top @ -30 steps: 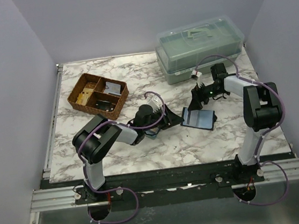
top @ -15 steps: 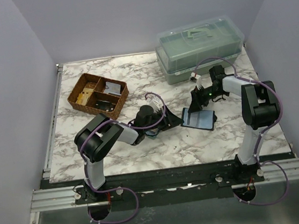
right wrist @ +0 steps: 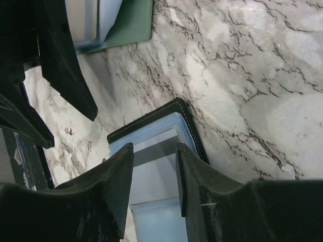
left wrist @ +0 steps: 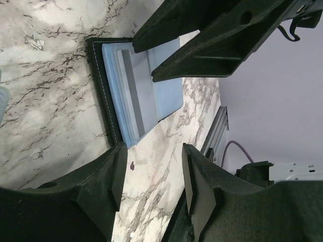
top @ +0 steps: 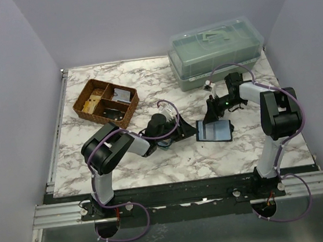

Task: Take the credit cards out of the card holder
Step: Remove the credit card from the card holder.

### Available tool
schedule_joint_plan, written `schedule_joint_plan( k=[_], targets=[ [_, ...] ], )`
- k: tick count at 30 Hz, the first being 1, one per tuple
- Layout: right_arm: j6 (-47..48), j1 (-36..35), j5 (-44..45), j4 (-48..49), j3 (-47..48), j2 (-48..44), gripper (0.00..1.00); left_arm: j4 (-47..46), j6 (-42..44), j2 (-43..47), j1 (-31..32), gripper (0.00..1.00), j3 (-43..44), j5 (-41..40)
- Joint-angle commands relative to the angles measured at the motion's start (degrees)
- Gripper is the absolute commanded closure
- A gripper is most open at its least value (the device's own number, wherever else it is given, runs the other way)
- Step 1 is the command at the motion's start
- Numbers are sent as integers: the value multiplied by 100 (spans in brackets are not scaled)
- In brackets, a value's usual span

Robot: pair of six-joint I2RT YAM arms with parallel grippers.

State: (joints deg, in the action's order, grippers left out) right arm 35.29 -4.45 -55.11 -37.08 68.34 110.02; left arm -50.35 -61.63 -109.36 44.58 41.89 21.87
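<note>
The black card holder (top: 215, 131) lies open on the marble, its pale blue inside facing up. In the left wrist view its black stitched edge (left wrist: 98, 75) frames pale blue-grey credit cards (left wrist: 166, 96) that sit in the sleeves. My right gripper (top: 210, 115) is open and points down onto the holder. Its fingers straddle a card with a dark stripe (right wrist: 151, 151), and the gripper (right wrist: 154, 169) is over the holder's rim (right wrist: 151, 120). My left gripper (top: 190, 130) is open and empty just left of the holder, over bare marble (left wrist: 151, 176).
A brown wicker divided tray (top: 82, 94) with small items stands at the back left. A green translucent lidded box (top: 215, 50) stands at the back right, close behind the right arm. The black table rail (top: 180, 186) runs along the near edge.
My left gripper has hardly moved. My right gripper has shifted slightly towards me over the holder, which has moved a little with it.
</note>
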Motion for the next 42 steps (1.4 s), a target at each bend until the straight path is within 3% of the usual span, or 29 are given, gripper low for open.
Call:
schedule_joint_plan(
  k=[1,5,9,14,23,31,42],
  targets=[
    [188,-39,-282,-241,-13,35,56,-8,87,-141,-28,47,173,112],
    [109,-39,-131,-178,-15,72,56,-40,81,-201,-23,46,235,164],
    [-181,-39,17,205,-69,15,47,-71,78,-241,-28,46,258,203],
    [-318,-62,189,274,103,214,46,-122,53,-308,-24,46,263,221],
    [-38,-109,10,14,74,274,53,-216,-14,-393,-21,46,243,222],
    [-79,-109,121,75,22,218,50,-347,-100,-445,-28,46,245,286],
    [117,-109,47,-194,42,297,64,-999,-725,-575,88,48,242,355]
  ],
)
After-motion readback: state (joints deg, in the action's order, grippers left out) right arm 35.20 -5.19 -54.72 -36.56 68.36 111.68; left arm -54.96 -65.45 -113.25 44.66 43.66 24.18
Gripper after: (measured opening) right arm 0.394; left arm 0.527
